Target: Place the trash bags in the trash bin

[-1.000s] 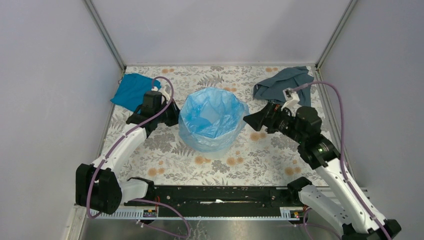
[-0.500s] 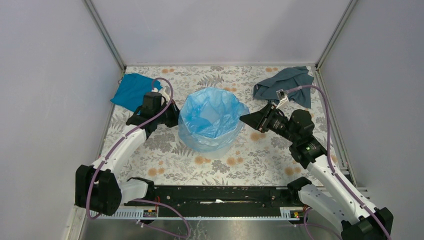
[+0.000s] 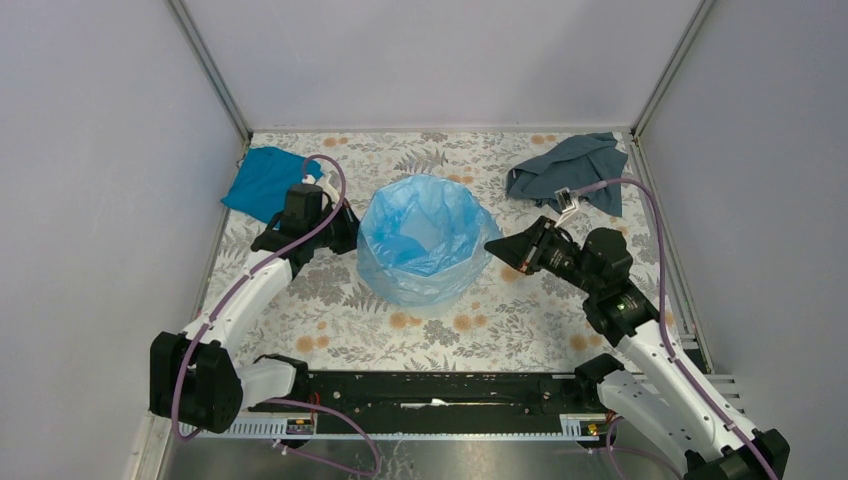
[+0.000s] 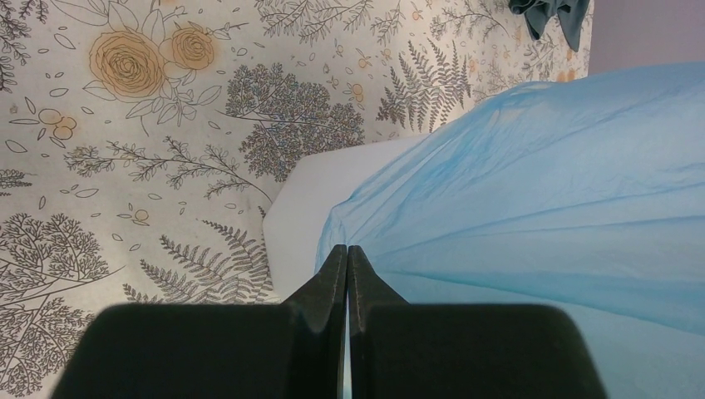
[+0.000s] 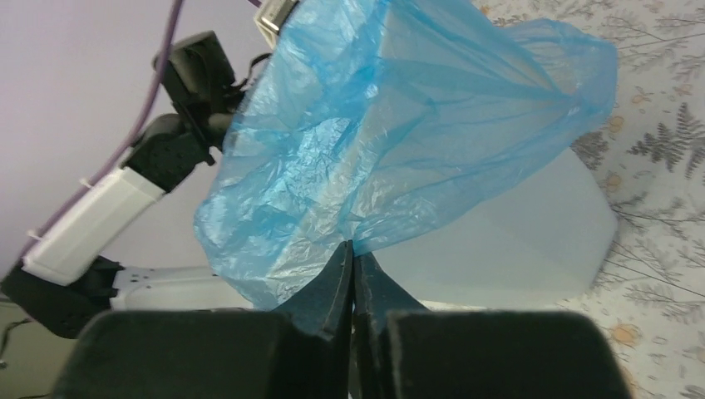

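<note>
blue bag (image 3: 425, 235) — billowing, over white bin (image 5: 515, 241)

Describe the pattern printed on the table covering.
The table covering is white with grey ferns and leafy sprigs, plus orange flowers. The left wrist view shows it best.

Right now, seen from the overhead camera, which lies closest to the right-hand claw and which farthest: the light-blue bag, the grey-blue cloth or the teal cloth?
Measured from the right gripper:
1. light-blue trash bag, pinched in its fingers, just to its left.
2. grey-blue cloth, in the back right corner.
3. teal cloth, far across at the back left.
</note>
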